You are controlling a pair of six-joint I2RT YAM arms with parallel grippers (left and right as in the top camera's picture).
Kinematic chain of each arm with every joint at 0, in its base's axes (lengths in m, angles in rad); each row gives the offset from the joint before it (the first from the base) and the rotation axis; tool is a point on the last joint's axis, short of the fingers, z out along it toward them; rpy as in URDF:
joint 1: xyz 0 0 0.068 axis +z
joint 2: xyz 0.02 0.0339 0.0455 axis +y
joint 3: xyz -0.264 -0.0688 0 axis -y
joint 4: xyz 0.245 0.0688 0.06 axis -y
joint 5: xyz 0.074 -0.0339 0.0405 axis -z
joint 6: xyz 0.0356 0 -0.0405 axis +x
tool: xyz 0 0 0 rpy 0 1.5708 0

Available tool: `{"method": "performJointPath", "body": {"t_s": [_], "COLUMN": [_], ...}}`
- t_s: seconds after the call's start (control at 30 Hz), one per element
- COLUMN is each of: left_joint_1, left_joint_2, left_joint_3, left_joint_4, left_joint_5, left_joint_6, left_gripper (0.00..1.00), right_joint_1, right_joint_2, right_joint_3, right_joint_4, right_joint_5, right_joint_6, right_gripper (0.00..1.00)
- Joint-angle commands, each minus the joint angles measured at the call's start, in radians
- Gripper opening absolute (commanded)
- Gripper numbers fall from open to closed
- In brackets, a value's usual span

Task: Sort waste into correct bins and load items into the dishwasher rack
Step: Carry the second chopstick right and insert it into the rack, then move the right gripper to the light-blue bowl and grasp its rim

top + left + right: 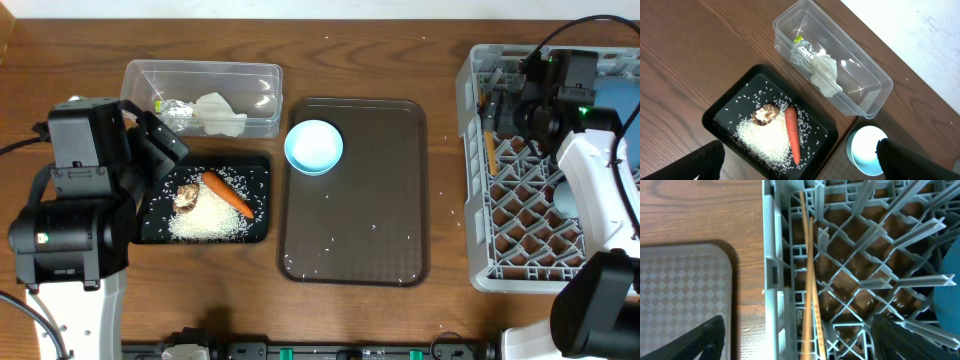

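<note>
The black tray (255, 170) holds white rice (208, 222), a brown lump (186, 196) and a carrot (228, 194). The clear tub (200, 72) holds a wrapper (176, 112) and white paper (218, 112). A light-blue cup (314, 146) stands on the brown tray. Chopsticks (809, 280) lie in the grey rack (478, 200), along its left side. My left gripper (802, 167) is open and empty above the black tray (720, 117). My right gripper (805, 345) is open and empty above the chopsticks at the rack's wall (771, 280).
The brown serving tray (355, 200) lies in the middle with stray rice grains. A blue dish (565, 195) shows in the rack, partly hidden under the right arm. The cup also shows in the left wrist view (866, 150).
</note>
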Motion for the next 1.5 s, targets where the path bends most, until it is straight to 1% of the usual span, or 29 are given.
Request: {"method": "performJointPath", "body": {"t_s": [0.0, 0.2, 0.33, 0.43, 0.53, 0.63, 0.7, 0.8, 0.87, 0.97, 1.07, 1.2, 1.37, 1.43, 1.47], "left_joint_1": [-0.002, -0.002, -0.002, -0.002, -0.002, -0.002, -0.002, -0.002, -0.002, -0.002, -0.002, -0.002, -0.002, -0.002, -0.002], "left_joint_2": [0.003, 0.003, 0.003, 0.003, 0.003, 0.003, 0.003, 0.003, 0.003, 0.003, 0.003, 0.003, 0.003, 0.003, 0.003], "left_joint_3": [0.004, 0.003, 0.003, 0.004, 0.003, 0.003, 0.003, 0.003, 0.003, 0.003, 0.003, 0.003, 0.003, 0.003, 0.003], "left_joint_4": [-0.003, -0.003, -0.003, -0.003, -0.003, -0.003, -0.003, -0.003, -0.003, -0.003, -0.003, -0.003, -0.003, -0.003, -0.003], "left_joint_5": [-0.016, -0.016, -0.016, -0.016, -0.016, -0.016, -0.016, -0.016, -0.016, -0.015, -0.016, -0.016, -0.016, -0.015, -0.016], "left_joint_6": [-0.002, -0.002, -0.002, -0.002, -0.002, -0.002, -0.002, -0.002, -0.002, -0.002, -0.002, -0.002, -0.002, -0.002, -0.002], "left_gripper": [0.98, 0.98, 0.98, 0.98, 0.98, 0.98, 0.98, 0.98, 0.98, 0.98, 0.98, 0.98, 0.98, 0.98, 0.98], "right_joint_1": [-0.008, 0.007, 0.063, 0.149, 0.256, 0.384, 0.447, 0.549, 0.621, 0.695, 0.745, 0.78, 0.814, 0.824, 0.827], "right_joint_2": [-0.019, -0.109, -0.155, -0.169, -0.16, -0.128, -0.105, -0.053, -0.004, 0.068, 0.146, 0.217, 0.246, 0.249, 0.255], "right_joint_3": [0.003, 0.003, 0.003, 0.003, 0.003, 0.003, 0.003, 0.003, 0.003, 0.003, 0.003, 0.003, 0.003, 0.003, 0.003], "right_joint_4": [-0.004, -0.003, -0.004, 0.001, 0.026, 0.07, 0.096, 0.153, 0.208, 0.267, 0.299, 0.315, 0.302, 0.296, 0.294], "right_joint_5": [-0.1, -0.352, -0.407, -0.404, -0.364, -0.219, -0.166, -0.154, -0.153, -0.113, -0.045, -0.047, -0.053, -0.044, -0.033], "right_joint_6": [-0.007, -0.008, -0.007, -0.004, -0.003, 0.028, 0.034, 0.019, -0.019, -0.05, -0.059, -0.068, -0.104, -0.113, -0.113], "right_gripper": [0.9, 0.91, 0.91, 0.91, 0.92, 0.93, 0.93, 0.91, 0.9, 0.91, 0.91, 0.92, 0.91, 0.88, 0.84]}}
